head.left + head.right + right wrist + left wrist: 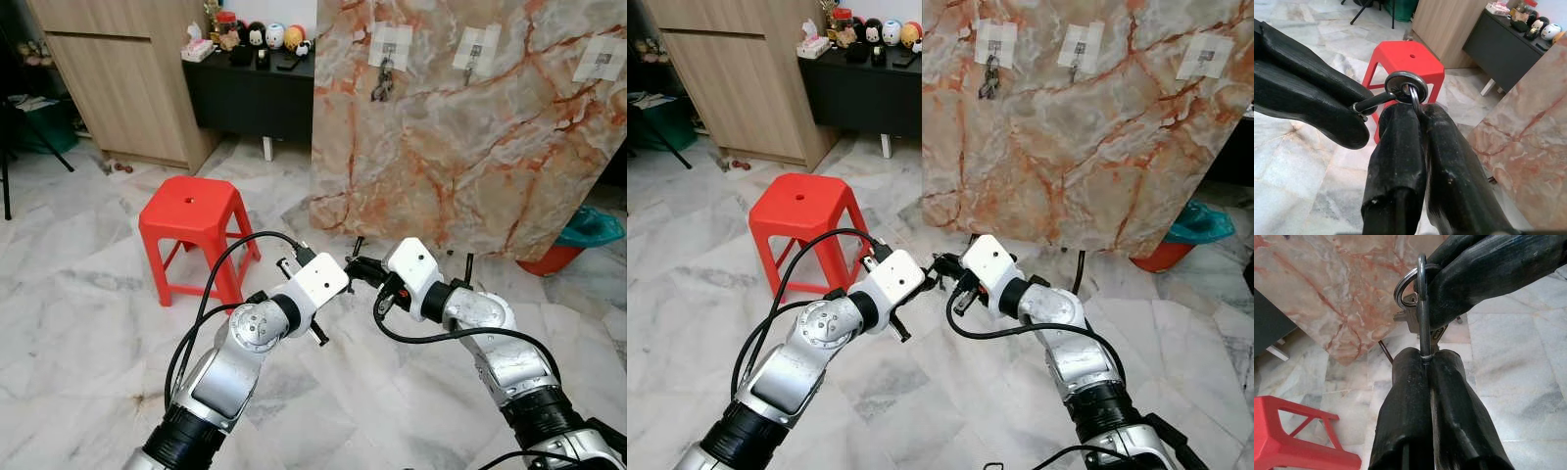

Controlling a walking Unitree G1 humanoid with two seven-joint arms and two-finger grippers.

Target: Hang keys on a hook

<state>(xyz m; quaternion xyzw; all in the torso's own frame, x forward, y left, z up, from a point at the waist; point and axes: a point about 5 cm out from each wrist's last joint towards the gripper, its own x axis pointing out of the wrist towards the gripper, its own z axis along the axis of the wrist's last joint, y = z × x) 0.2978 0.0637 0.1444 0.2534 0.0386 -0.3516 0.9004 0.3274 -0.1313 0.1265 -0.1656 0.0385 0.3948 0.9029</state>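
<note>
Left eye view: the marble board [460, 127] leans upright on the pale tiled floor. Three hooks sit on white patches along its top; the leftmost hook [388, 51] carries a dark key bunch [381, 86], the middle hook [475, 54] carries something small I cannot make out, and the right hook [600, 59] looks bare. No writing can be read on the patches. Below the board's lower left corner the left gripper [345, 272] and the right gripper [361, 266] meet tip to tip. A red stool [194, 220] stands left of the board, and a black cabinet [253, 88] with small figurines stands behind the stool.

Right eye view: the same scene, with a red basin topped with a teal bag [1203, 223] at the board's lower right corner.

Left wrist view: the left gripper's fingers [1410, 401] are pressed together on a metal clip that joins the key ring [1405, 284], with the board behind. The right gripper's black fingers clamp the ring from the far side.

Right wrist view: the right gripper's fingers [1400, 147] pinch the keys [1405, 87] in front of the stool. The board is at the side.
</note>
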